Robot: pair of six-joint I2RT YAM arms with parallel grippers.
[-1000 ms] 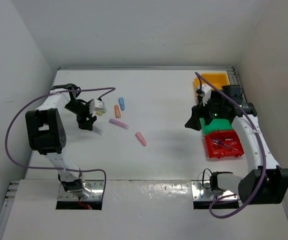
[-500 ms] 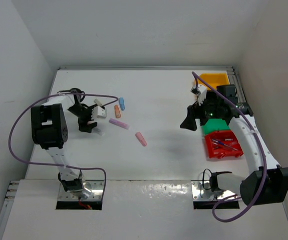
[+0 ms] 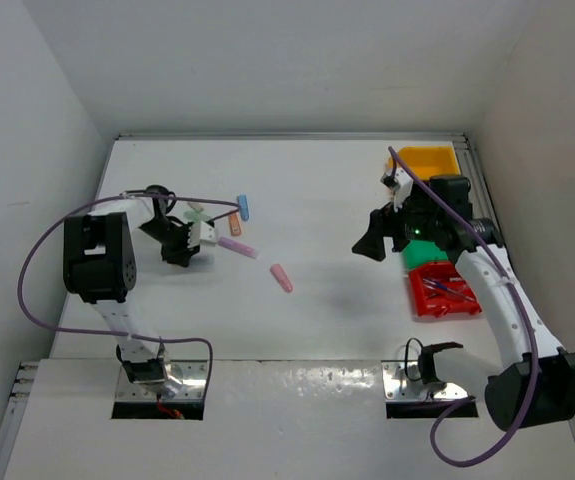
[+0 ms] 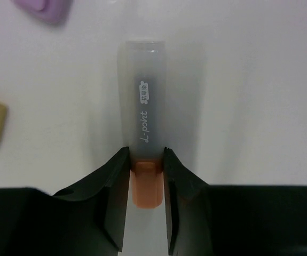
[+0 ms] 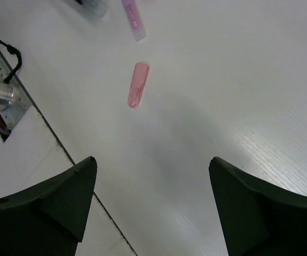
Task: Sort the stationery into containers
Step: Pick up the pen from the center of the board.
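The left gripper (image 4: 145, 156) is pinching the orange end of a grey-capped marker (image 4: 144, 106) lying flat on the white table (image 4: 260, 80) near a lilac marker (image 3: 237, 246), while the right gripper (image 5: 152, 162) hangs with jaws spread wide, a pink marker (image 5: 138, 84) on the table ahead of it

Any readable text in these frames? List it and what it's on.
"d-point" (first letter uncertain): printed lengthwise on the frosted grey cap of the short orange-bodied plastic marker gripped by the left claw.
Small grey tag just above that word on the same cap: too small to read.
Top and right wrist views: nothing legible.
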